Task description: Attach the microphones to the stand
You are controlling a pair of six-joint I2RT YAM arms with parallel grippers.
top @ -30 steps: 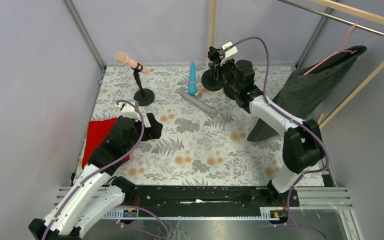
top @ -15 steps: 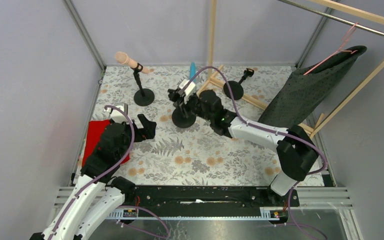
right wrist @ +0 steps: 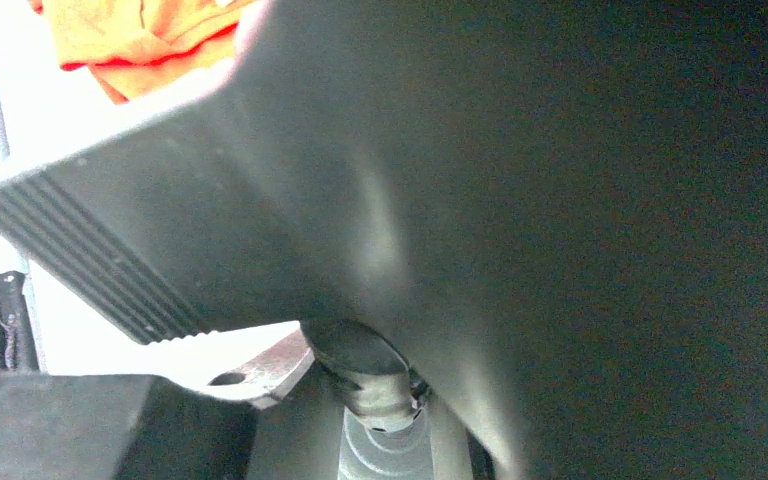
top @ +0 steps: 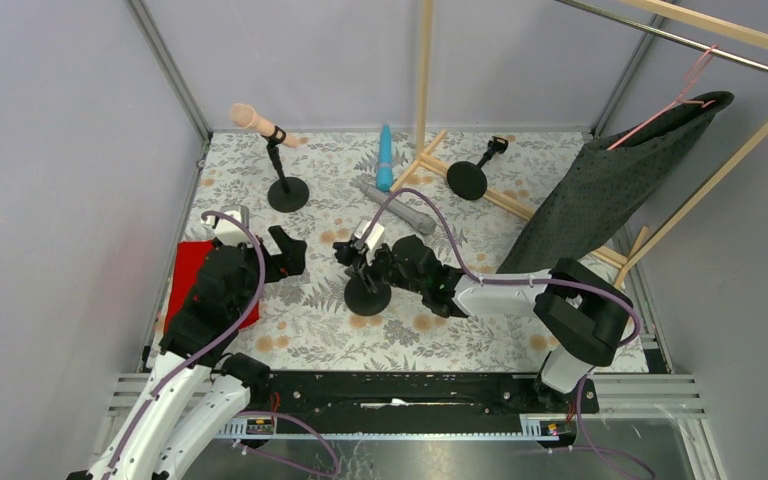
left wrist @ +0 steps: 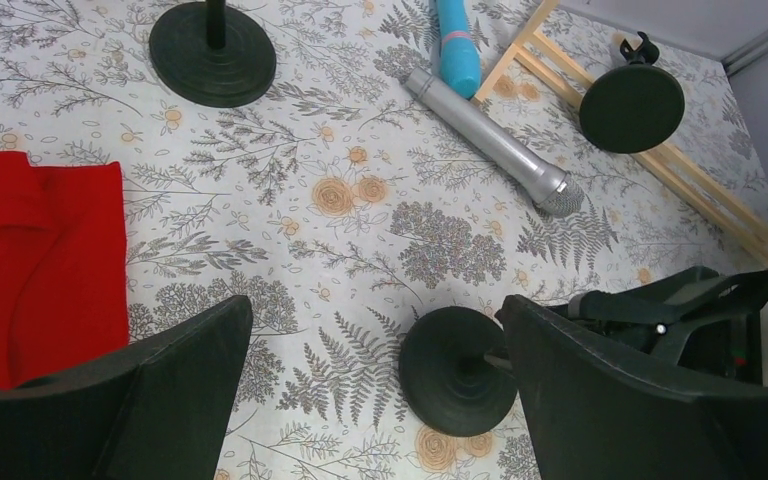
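Observation:
The peach-pink microphone (top: 247, 118) sits clipped in a black stand (top: 287, 193) at the back left. The cyan microphone (top: 385, 158) and the silver microphone (top: 396, 206) lie on the floral mat; both also show in the left wrist view, cyan (left wrist: 457, 45) and silver (left wrist: 495, 143). My right gripper (top: 361, 254) is shut on the upper part of a second black stand, whose round base (top: 367, 297) rests at mid-table. In the right wrist view the gripper (right wrist: 360, 372) fills the frame, closed round a metal part. My left gripper (top: 286, 252) is open and empty just left of that base (left wrist: 458, 370).
A third stand (top: 468, 180) with an empty clip stands at the back right beside a wooden frame (top: 505, 203). A red cloth (top: 195, 270) lies at the left edge. A dark garment (top: 610, 175) hangs on the right. Grey walls enclose the mat.
My right arm has carried the stand from the back of the table forward and left to mid-table, uncovering the silver microphone. My left gripper has drawn back slightly.

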